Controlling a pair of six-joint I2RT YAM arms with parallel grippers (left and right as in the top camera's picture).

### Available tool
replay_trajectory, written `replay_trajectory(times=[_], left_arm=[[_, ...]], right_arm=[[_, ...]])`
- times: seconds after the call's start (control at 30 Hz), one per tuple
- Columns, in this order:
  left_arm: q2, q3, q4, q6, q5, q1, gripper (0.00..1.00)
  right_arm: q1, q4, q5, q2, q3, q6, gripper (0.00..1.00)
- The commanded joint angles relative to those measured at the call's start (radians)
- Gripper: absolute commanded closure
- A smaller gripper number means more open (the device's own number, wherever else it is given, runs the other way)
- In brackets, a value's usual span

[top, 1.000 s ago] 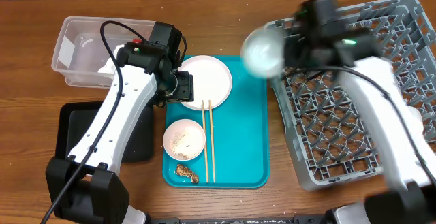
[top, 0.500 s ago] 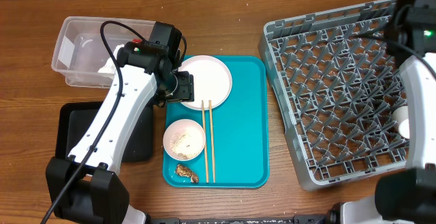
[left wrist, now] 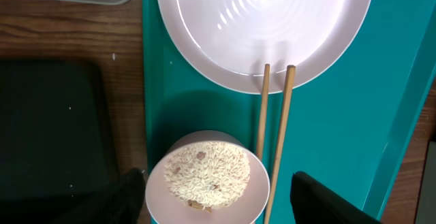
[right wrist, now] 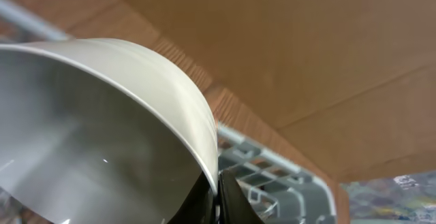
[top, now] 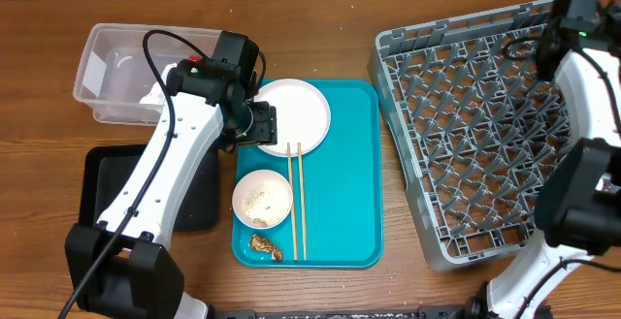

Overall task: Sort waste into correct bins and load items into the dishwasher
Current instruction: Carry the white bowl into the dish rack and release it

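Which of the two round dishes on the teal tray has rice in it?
The small bowl, left of the chopsticks, with rice grains across its bottom; the large plate beyond it looks bare.

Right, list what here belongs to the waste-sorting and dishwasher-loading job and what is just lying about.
Belongs to the job: white plate, bowl of rice, chopsticks, brown scrap, pale bowl gripped at its rim by the right gripper, clear tub, black tray, grey dish rack.

Just lying about: teal tray.
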Motion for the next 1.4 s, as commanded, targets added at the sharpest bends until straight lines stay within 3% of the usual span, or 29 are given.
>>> replay_trajectory(times=[0.0, 0.23, 0.63, 0.87, 0.97, 1.07, 1.2, 1.37], left_arm=[[-0.021, 0.015, -0.001, -0.014, 0.005, -0.001, 0.29], [-0.021, 0.015, 0.000, -0.014, 0.005, -0.001, 0.28], [-0.021, 0.015, -0.001, -0.014, 0.004, -0.001, 0.27], [-0.021, 0.015, -0.002, -0.008, -0.002, -0.001, 0.22], [-0.021, 0.015, -0.003, 0.005, -0.005, -0.001, 0.22], [-0.021, 0.015, -0.005, 0.005, -0.012, 0.000, 0.23], [-0.021, 0.015, -0.008, 0.000, -0.014, 0.016, 0.27], [-0.023, 0.015, -0.058, -0.004, -0.014, 0.092, 0.27]], right_arm=[[0.027, -0.033, -0.014, 0.026, -0.003, 0.098, 0.96], [0.089, -0.159, -0.025, 0.039, -0.003, 0.240, 0.96], [0.136, -0.374, -0.362, 0.029, -0.002, 0.243, 0.96], [0.138, -0.419, -0.489, -0.109, 0.026, 0.225, 0.91], [0.138, -0.426, -0.649, -0.203, 0.047, 0.150, 0.86], [0.138, -0.422, -1.003, -0.290, 0.054, 0.055, 0.73], [0.148, -0.433, -1.441, -0.323, 0.053, -0.068, 0.70], [0.244, -0.518, -1.476, -0.322, 0.029, -0.093, 0.69]])
